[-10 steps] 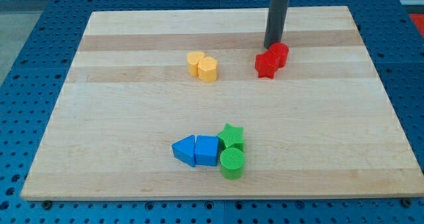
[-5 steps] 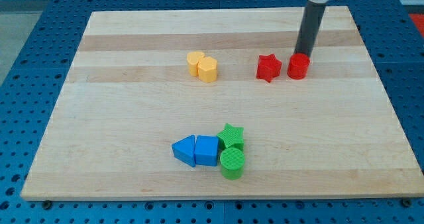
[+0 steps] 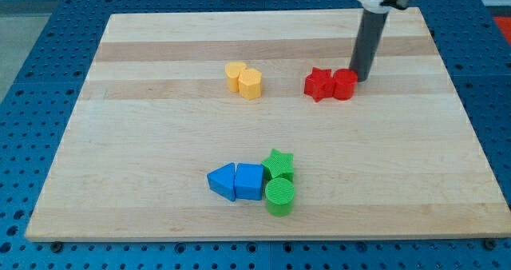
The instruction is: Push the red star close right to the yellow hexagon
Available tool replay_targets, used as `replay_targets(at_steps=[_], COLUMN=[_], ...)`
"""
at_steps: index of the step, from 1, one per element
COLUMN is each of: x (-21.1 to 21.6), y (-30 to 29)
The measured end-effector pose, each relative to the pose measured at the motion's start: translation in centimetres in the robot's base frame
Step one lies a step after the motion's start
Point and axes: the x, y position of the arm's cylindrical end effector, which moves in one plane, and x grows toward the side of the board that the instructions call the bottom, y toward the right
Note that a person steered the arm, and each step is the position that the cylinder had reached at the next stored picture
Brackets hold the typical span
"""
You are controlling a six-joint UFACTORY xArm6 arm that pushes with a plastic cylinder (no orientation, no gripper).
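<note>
The red star [image 3: 318, 84] lies on the board right of centre near the view's top, touching a red cylinder [image 3: 345, 84] on its right. My tip [image 3: 362, 79] rests against the right side of that red cylinder. The yellow hexagon [image 3: 251, 84] stands to the left of the star with a wide gap between them; a second yellow block [image 3: 235, 75] touches the hexagon's left side.
A blue triangle [image 3: 223, 180], a blue cube [image 3: 249, 181], a green star [image 3: 279, 164] and a green cylinder [image 3: 280, 196] cluster near the view's bottom centre. The wooden board [image 3: 144, 134] lies on a blue perforated table.
My tip moved left and pushed the red cylinder against the red star, which slid slightly left. Earlier the tip had swung right around the red blocks and separated them.
</note>
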Motion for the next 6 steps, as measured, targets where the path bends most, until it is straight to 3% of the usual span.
replay_targets(at_steps=[1, 4, 6], x=[0.8, 5.7, 2.9], y=[-2.2, -1.7, -3.6])
